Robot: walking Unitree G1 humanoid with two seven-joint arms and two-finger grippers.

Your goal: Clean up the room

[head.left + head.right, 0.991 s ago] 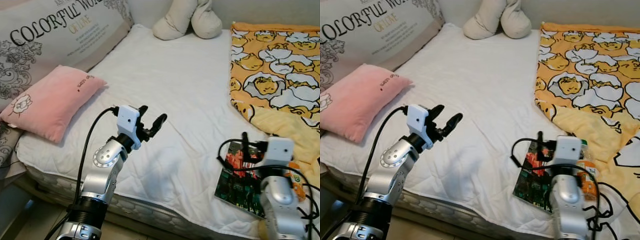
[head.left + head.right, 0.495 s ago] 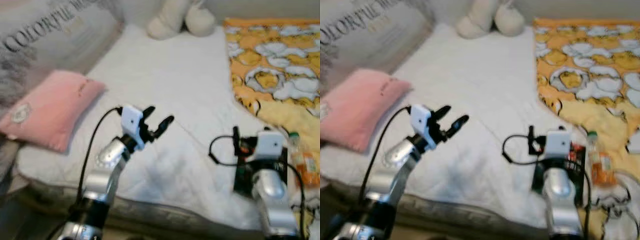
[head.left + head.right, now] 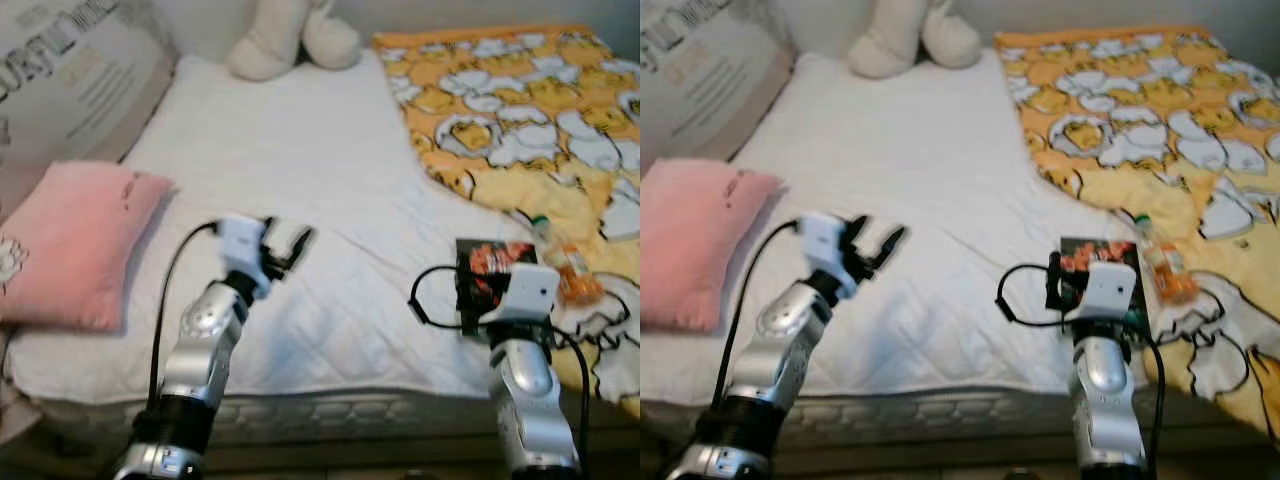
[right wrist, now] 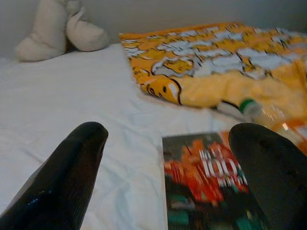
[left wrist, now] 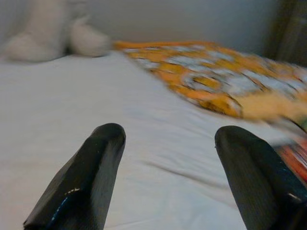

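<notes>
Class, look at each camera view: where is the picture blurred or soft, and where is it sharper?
Left and right eye views: soft motion blur throughout, left gripper smeared. Left wrist view: blanket and far bed blurred. Right wrist view: sharpest, though the book cover text stays hazy.

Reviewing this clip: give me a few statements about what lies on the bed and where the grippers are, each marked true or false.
1. A dark glossy book lies on the white bed sheet ahead of the right gripper. True.
2. The left gripper is shut on the pink pillow. False: it is open above the sheet, holding nothing.
3. A clear plastic bottle with a green cap lies beside the book. True.
4. The yellow cartoon-print blanket covers the cream plush toy. False: they lie apart.
</notes>
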